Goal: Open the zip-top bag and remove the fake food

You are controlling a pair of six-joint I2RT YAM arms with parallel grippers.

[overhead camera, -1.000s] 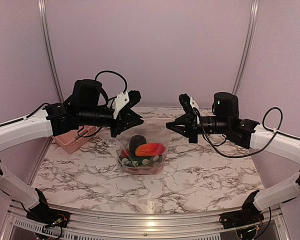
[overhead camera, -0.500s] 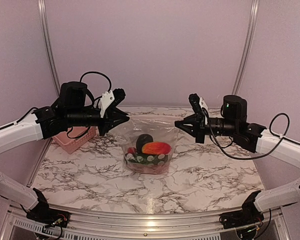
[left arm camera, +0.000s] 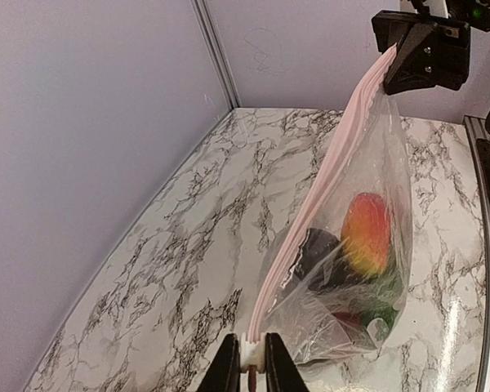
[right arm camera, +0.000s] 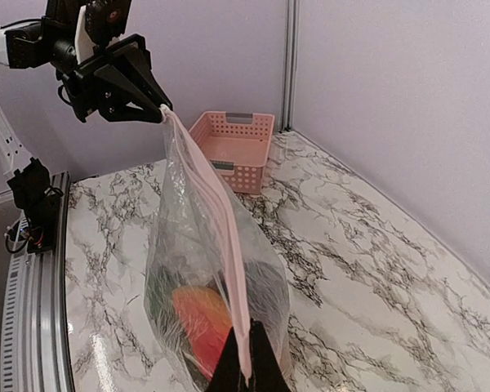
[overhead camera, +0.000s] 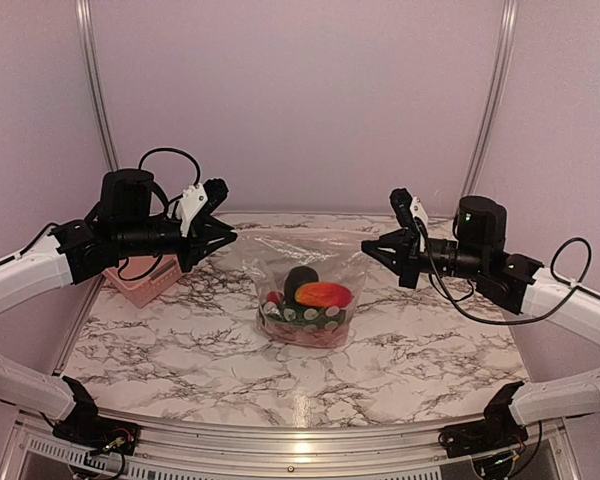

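**Basket, marble top, lilac walls**

Pink slatted basket (right arm camera: pixel 233 151) at the far left corner of the table (overhead camera: pixel 410 370), upright, open side up, close to the left wall and near a corner post (overhead camera: pixel 93 90). Only partly seen from above. Small grey label on the near end wall. White marble-pattern top with dark grey veins, glossy. Plain lilac walls (overhead camera: pixel 300 100) on three sides. Second metal post (overhead camera: pixel 493 90) at the far right corner. Ribbed aluminium rail (overhead camera: pixel 280 440) along the near edge.
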